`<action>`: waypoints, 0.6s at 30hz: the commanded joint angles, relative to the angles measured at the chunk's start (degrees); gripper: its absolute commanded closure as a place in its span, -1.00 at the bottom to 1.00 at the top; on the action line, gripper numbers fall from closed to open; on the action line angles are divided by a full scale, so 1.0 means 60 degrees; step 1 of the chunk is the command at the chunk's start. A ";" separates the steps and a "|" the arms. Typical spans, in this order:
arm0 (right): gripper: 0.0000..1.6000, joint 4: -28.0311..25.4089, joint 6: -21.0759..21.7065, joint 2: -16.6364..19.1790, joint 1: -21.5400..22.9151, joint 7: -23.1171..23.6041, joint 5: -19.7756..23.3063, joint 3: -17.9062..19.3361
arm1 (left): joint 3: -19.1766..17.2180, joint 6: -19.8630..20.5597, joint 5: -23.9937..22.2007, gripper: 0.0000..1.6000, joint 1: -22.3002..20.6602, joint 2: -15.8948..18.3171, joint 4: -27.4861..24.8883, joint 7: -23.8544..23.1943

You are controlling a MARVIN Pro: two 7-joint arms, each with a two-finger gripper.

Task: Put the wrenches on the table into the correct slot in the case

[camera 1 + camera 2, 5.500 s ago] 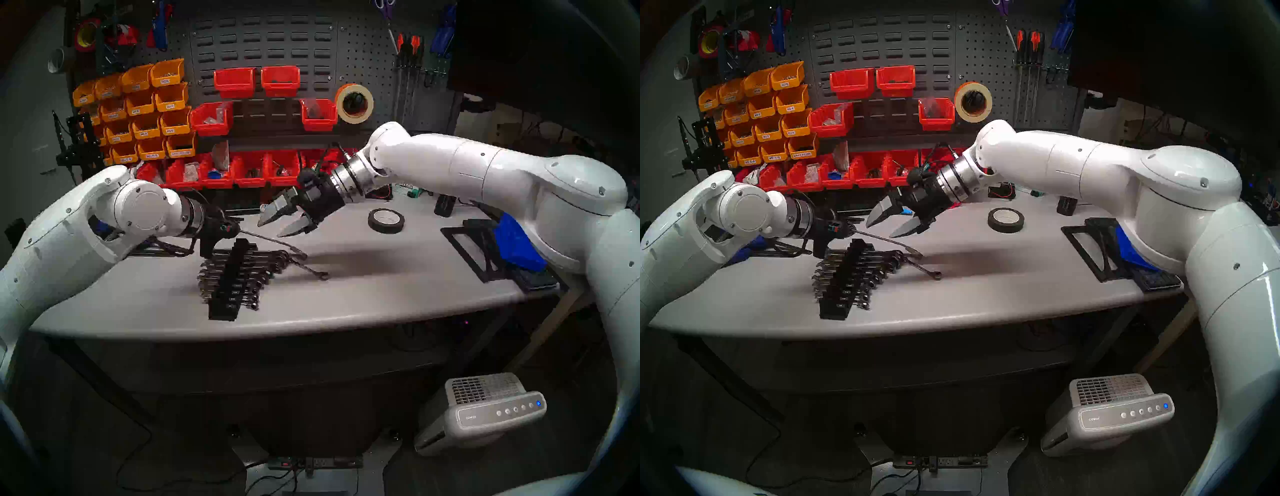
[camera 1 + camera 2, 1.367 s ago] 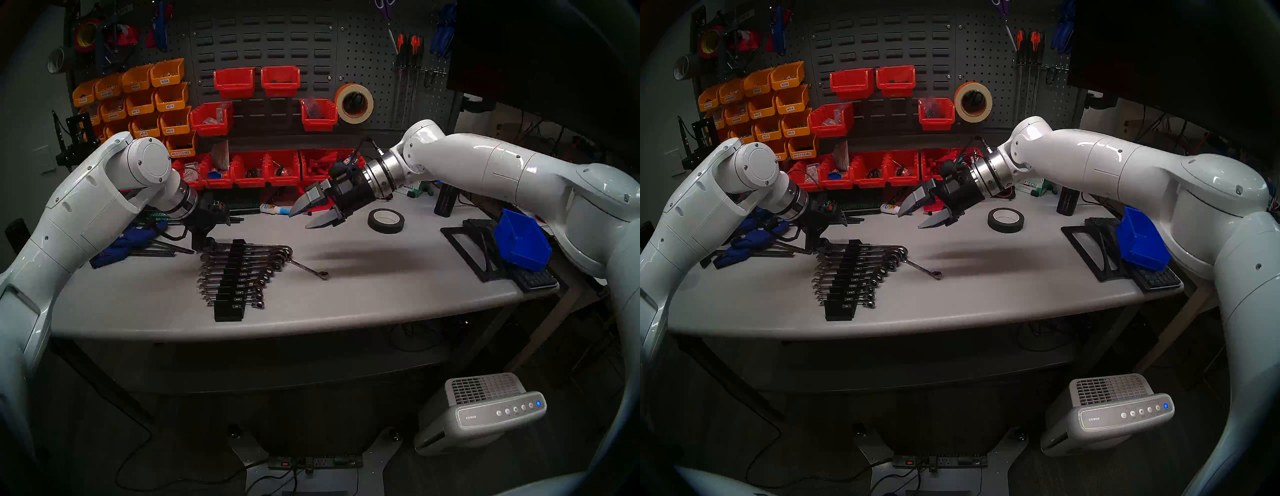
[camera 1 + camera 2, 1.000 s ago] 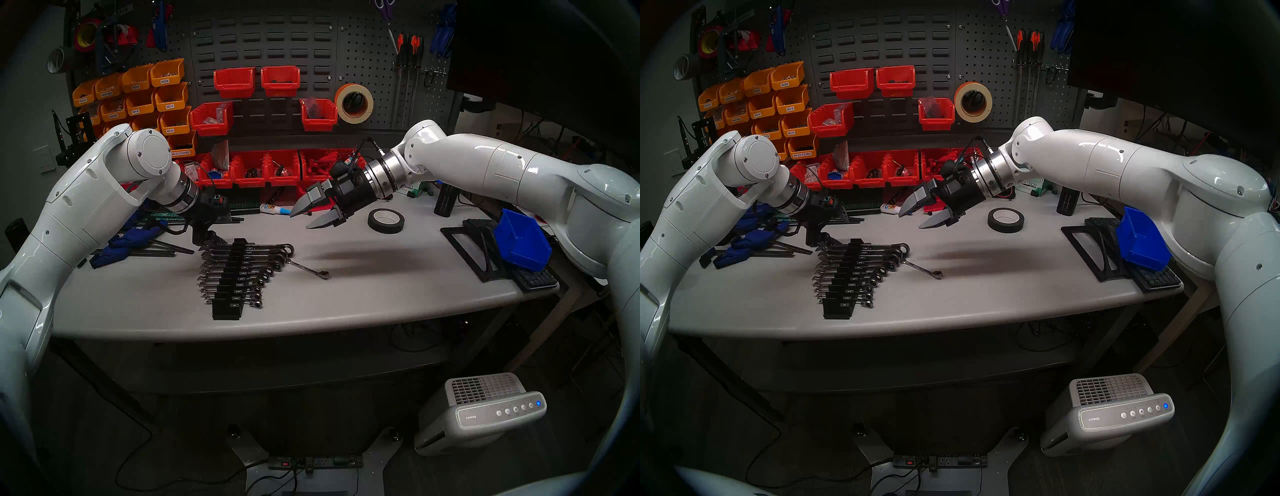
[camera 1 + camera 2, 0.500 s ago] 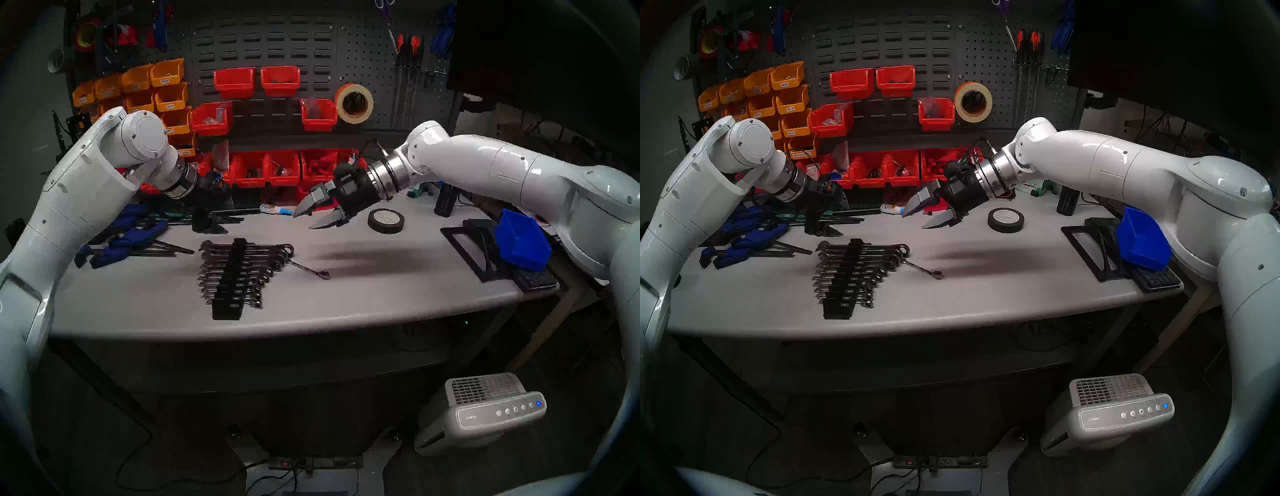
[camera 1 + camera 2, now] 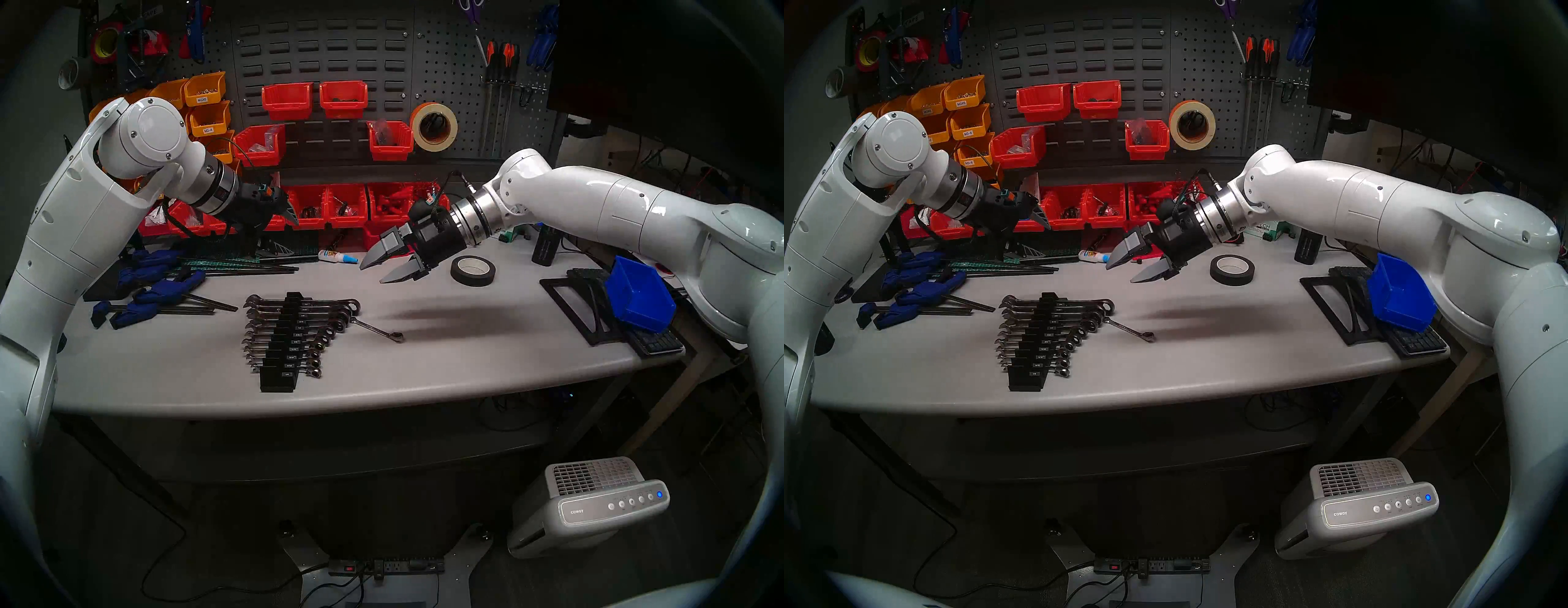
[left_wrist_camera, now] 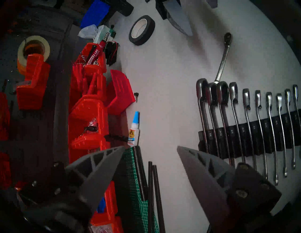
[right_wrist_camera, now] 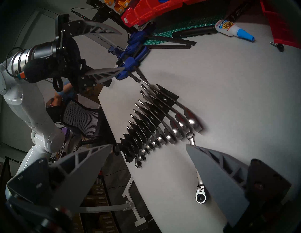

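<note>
Head views: both hands empty, fingers apart, the left hand (image 5: 278, 227) raised, the right hand (image 5: 384, 268) above the counter (image 5: 424, 373). Long wrench (image 5: 303, 304) seated in the case (image 5: 278, 382); short wrench (image 5: 377, 330) loose beside it.

Left wrist: its open end touches racked ring ends.

Right wrist: a careless pick may drag those neighbours.

The open end of the short thin chrome wrench (image 5: 376, 330) lay tucked among the ring heads of racked wrenches in the long black plastic case (image 5: 283, 346). The case's small white size labels were too small to read from the head views. In the right wrist view, the right claw's grey finger (image 7: 216, 179) covered part of that wrench's shank.
</note>
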 commanded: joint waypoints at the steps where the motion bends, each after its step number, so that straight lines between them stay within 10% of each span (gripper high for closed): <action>1: -1.00 -0.0058 -0.0021 0.0093 0.0423 0.0717 -0.0010 0.0233 | -0.0755 0.0076 -0.0533 -1.00 0.0108 0.0469 -0.0571 0.0199; 18: -1.00 -0.0264 -0.0021 0.0210 0.0481 0.0800 -0.0182 0.0202 | -0.1633 0.0330 -0.1579 -1.00 0.1113 0.0987 -0.1470 0.0525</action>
